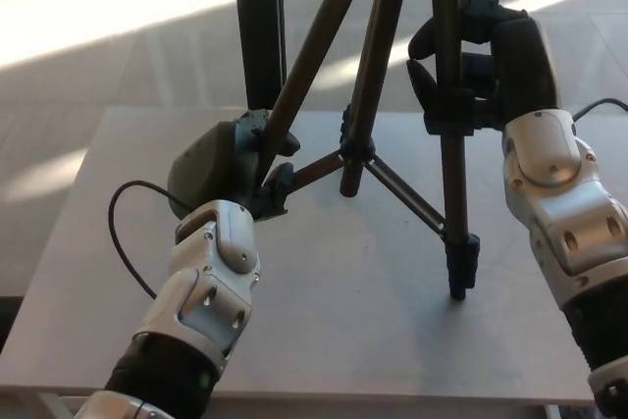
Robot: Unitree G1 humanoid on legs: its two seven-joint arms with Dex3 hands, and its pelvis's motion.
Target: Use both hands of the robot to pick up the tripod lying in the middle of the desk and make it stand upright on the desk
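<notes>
Tripod (363, 134) stands up on the counter (324, 321), legs spread, top cut off by the upper edge of the frame. Left hand (221, 169) sits low at the left leg, its fingers (278, 188) wrapped round the slanted left leg right where a brace meets it; the straight thick black post behind the hand is separate, beyond the far counter edge. Right hand (486, 61) is higher up on the right leg, fingers (424, 80) closed round that leg at a clamp collar, thumb side toward the centre. Right leg runs down from those fingers to a foot (458, 287) that appears to touch the counter, below and slightly left of the right wrist. Centre column (355, 159) hangs between the two hands, its lower end just above or on the counter, cannot tell which. Two thin braces fan out from the column, one toward the left fingers, one down to the right leg well under the right fingers. A black cable (123, 233) loops out from the left wrist over the counter, left of the left fingers. Both forearms have silver casings. Sunlit floor (98, 7) beyond the far counter edge, behind both hands. Tripod shadow falls on the counter below the right fingers.
</notes>
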